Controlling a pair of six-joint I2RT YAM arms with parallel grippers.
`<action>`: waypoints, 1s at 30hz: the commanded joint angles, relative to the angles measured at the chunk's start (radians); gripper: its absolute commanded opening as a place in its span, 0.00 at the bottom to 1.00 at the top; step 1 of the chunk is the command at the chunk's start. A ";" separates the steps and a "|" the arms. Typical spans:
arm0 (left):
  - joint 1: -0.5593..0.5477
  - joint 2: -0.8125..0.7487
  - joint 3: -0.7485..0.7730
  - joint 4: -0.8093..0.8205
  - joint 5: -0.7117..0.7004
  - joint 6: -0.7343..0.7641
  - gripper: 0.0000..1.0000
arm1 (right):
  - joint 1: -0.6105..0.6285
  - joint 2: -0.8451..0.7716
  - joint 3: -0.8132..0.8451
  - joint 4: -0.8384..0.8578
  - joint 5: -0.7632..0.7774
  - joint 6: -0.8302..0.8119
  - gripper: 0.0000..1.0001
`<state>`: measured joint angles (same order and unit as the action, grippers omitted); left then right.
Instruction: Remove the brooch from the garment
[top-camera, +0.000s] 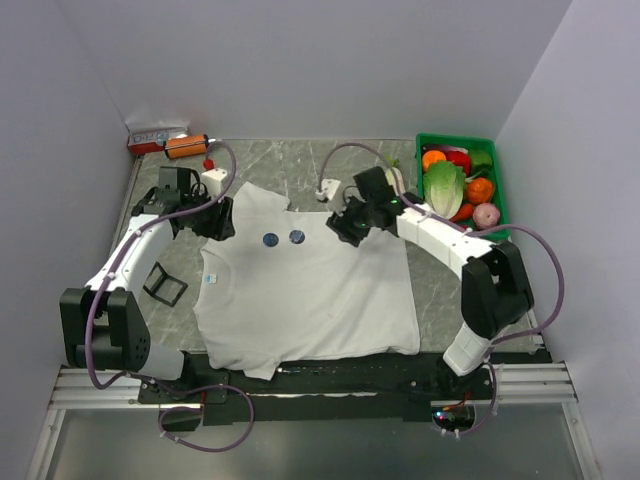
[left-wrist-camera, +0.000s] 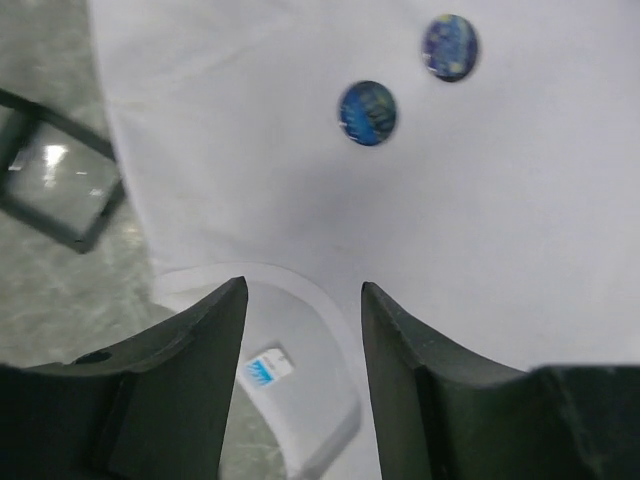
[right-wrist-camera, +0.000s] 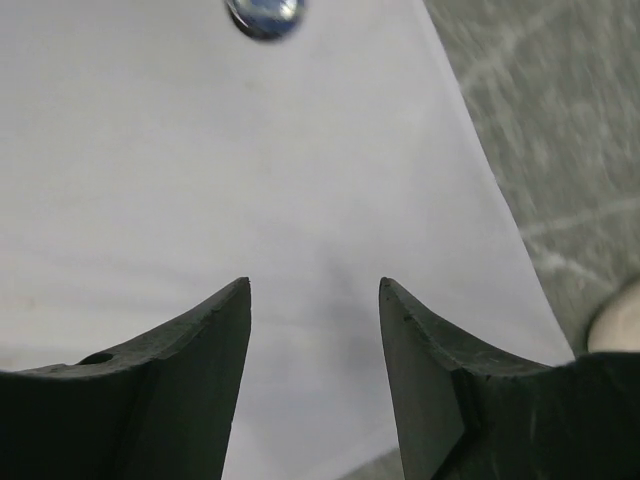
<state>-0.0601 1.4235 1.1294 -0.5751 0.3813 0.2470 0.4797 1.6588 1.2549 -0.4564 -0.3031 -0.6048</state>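
The white T-shirt (top-camera: 310, 290) lies flat on the table, its light-blue neck label (top-camera: 211, 280) at the left. Two small round dark-blue brooches (top-camera: 270, 239) (top-camera: 297, 236) sit side by side on its upper part. My left gripper (top-camera: 222, 222) is open and empty over the shirt's upper left corner. In its wrist view (left-wrist-camera: 303, 285) the collar and label (left-wrist-camera: 268, 368) lie between the fingers, and both brooches (left-wrist-camera: 367, 112) (left-wrist-camera: 449, 47) lie ahead. My right gripper (top-camera: 348, 228) is open and empty over the shirt's upper right. In its wrist view (right-wrist-camera: 314, 283) one brooch (right-wrist-camera: 265, 12) shows at the top edge.
A green crate of vegetables (top-camera: 497, 180) stands at the back right. A black square frame (top-camera: 165, 284) lies left of the shirt and also shows in the left wrist view (left-wrist-camera: 60, 190). An orange tool (top-camera: 185, 146) sits behind the shirt.
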 joint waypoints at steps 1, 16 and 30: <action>0.005 0.023 -0.005 -0.043 0.210 -0.052 0.54 | 0.068 0.097 0.104 0.087 -0.039 -0.012 0.61; 0.057 0.061 -0.017 0.047 0.133 -0.296 0.54 | 0.194 0.516 0.578 0.041 0.151 0.218 0.69; 0.141 0.051 -0.045 0.077 0.153 -0.393 0.53 | 0.280 0.588 0.532 0.047 0.301 0.290 0.76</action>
<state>0.0700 1.5146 1.0973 -0.5278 0.5327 -0.1165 0.7460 2.2314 1.8027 -0.4381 -0.0860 -0.3573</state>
